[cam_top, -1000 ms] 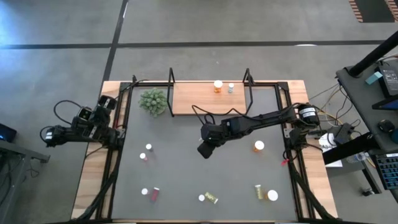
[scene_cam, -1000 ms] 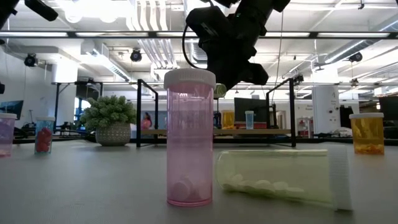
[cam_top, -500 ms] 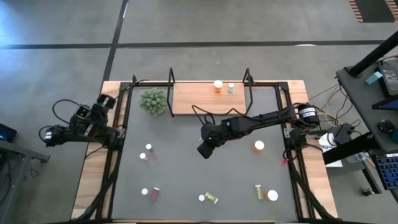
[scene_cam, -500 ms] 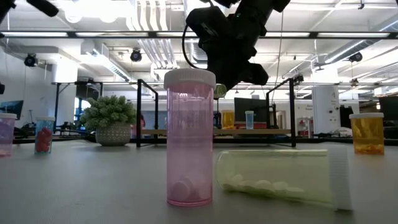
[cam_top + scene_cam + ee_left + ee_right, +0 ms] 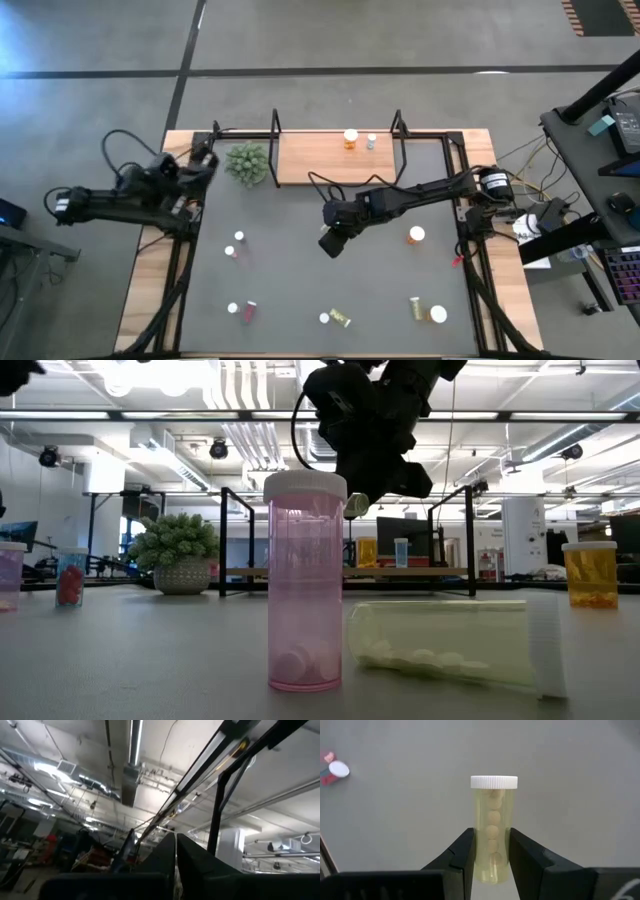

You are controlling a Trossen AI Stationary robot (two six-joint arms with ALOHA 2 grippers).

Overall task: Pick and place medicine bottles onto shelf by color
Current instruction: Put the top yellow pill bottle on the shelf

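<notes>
My right gripper hangs over the middle of the dark mat, shut on a yellow-green medicine bottle with a white cap. On the wooden shelf at the far edge stand an orange bottle and a pale one. Other bottles stand or lie on the mat: red ones, yellow-green ones and an orange one. My left gripper is shut, holds nothing, and points up at the table's left edge. My right gripper pinches the bottle's body between its two fingers, on the half away from the cap. The fingers slant down from the table's right side and the bottle lies across them. Its capped end sticks out toward the shelf, clear of the mat.
A small spiky green plant stands by the shelf's left upright. Black frame rails run along both sides of the mat. In the low view a pink bottle stands beside a lying yellow-green one near the front edge.
My left arm has unfolded. Its gripper has risen, moved toward the plant and tipped so that it points upward, staying shut. My right gripper and its bottle have kept still.
</notes>
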